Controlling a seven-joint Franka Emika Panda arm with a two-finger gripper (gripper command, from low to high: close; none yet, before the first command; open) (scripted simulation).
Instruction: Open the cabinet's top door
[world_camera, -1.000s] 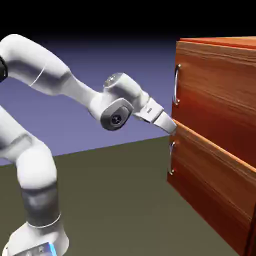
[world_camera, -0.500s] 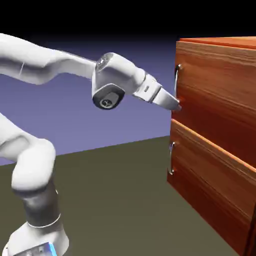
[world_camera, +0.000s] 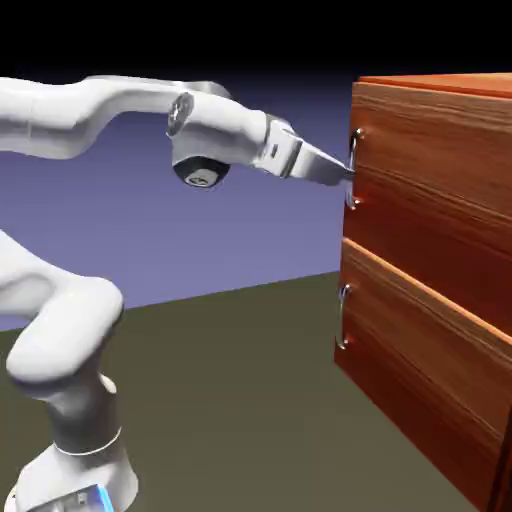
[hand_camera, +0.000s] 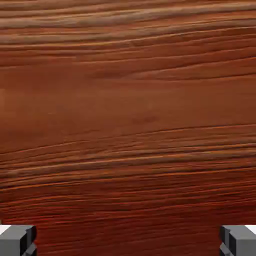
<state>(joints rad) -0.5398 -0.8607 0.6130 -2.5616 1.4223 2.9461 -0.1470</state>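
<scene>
In the exterior view, the white arm reached level across the frame toward the cabinet (world_camera: 440, 280), a reddish-brown wood-grain box at the right with two stacked front panels. The gripper (world_camera: 340, 176) sat right at the slim vertical silver handle (world_camera: 353, 166) of the top door (world_camera: 440, 170), about halfway down the bar. From this side the fingers overlapped the handle, so whether they bracketed it or merely lay beside it could not be told. The top door looked flush with the cabinet face, not yet swung out. The lower panel (world_camera: 430, 360) with its shorter handle (world_camera: 343, 318) was well below the hand and untouched.

In the hand view, wood grain of the top door (hand_camera: 128, 110) filled nearly the whole picture, so the hand was very close to the panel. The two grey fingertips (hand_camera: 17, 240) showed at the bottom corners, spread as wide as they go, with nothing between them. No silver bar appeared in this view.

That missing bar was the main risk: if the handle lay outside the gap between the fingers, closing would pinch air and the pull would slip off. Pressing further forward could also drive the fingertips into the wood. A pull not following the door's swing might drag the fingers off the bar.

No brand, label or writing could be read in either view.
</scene>
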